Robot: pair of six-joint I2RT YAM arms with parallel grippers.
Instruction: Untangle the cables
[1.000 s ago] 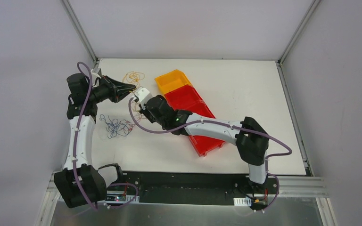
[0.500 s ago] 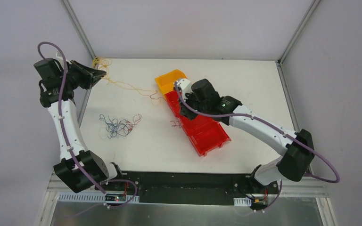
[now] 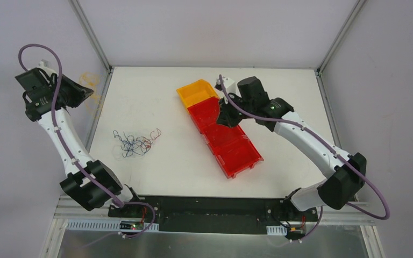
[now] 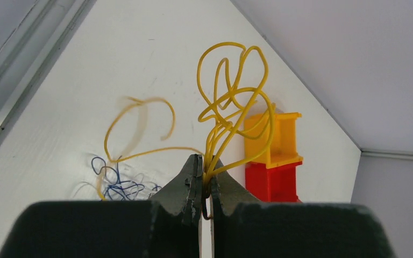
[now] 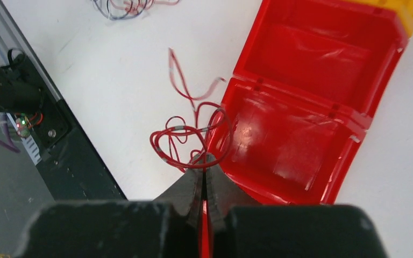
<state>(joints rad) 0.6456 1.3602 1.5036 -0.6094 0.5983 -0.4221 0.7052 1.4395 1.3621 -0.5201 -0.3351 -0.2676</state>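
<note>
White tabletop (image 3: 290, 107), grey walls; far left, the left gripper (image 4: 203, 180), jaws pressed together, pinches a bunch of thin curly yellow wires (image 4: 231, 97); the right gripper (image 5: 204, 171), likewise closed, nips red wire loops (image 5: 185, 137) by the red plastic bins (image 5: 355, 156); a blue-and-red wire tangle (image 3: 133, 142) lies near left; likely featherlight, springy, snag-prone; best taken at a free end.

A white table (image 3: 290, 118) carries a row of open bins set end to end. The row slants from far centre toward near right. A yellow bin (image 3: 196, 92) lies farthest, with what look like three red bins (image 3: 232, 150) after it. Metal rails (image 3: 327, 107) edge the table.
</note>
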